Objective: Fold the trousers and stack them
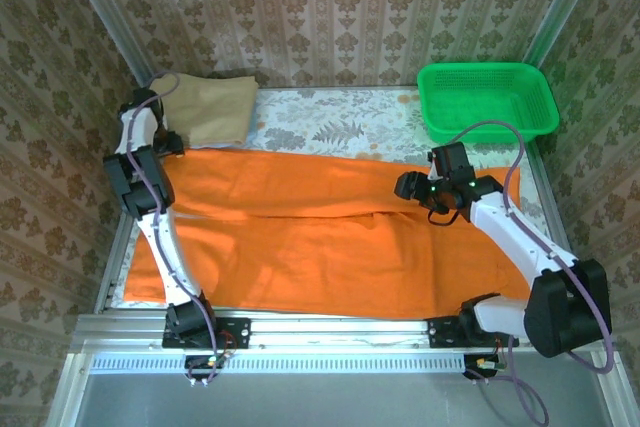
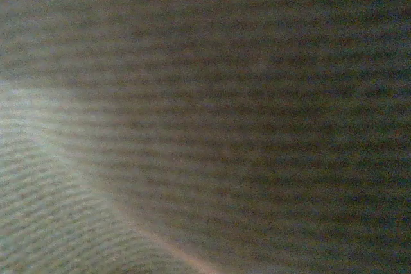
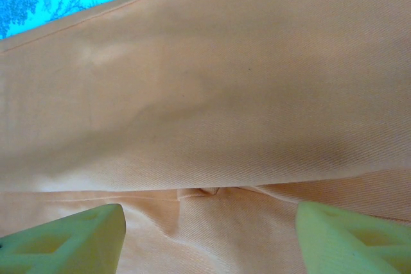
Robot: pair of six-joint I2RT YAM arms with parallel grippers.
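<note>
Orange trousers (image 1: 300, 247) lie spread flat across most of the table, legs running L–R, near edge just beside the front rail, a long crease down the middle. Soft twill weave, plain, faint wrinkles. Under them a floral-print table cover (image 1: 330, 127) shows along the back strip. Behind at far L, a folded tan garment (image 1: 215, 112) touches the trousers' back edge; a green plastic mesh basket (image 1: 480, 69) sits at back R corner, near the trousers' R end. Right gripper (image 3: 210, 226) hovers low over the R part of the fabric, near the mid crease: pale yellow-green fingers (image 3: 70, 239) spread wide apart, nothing gripped. Left gripper (image 1: 168, 142) is at the far-L back corner where tan and orange cloth meet; it stands a bit over half open, closing; can't tell if it has cloth. Left wrist view is blurred, dark weave pressed close.
</note>
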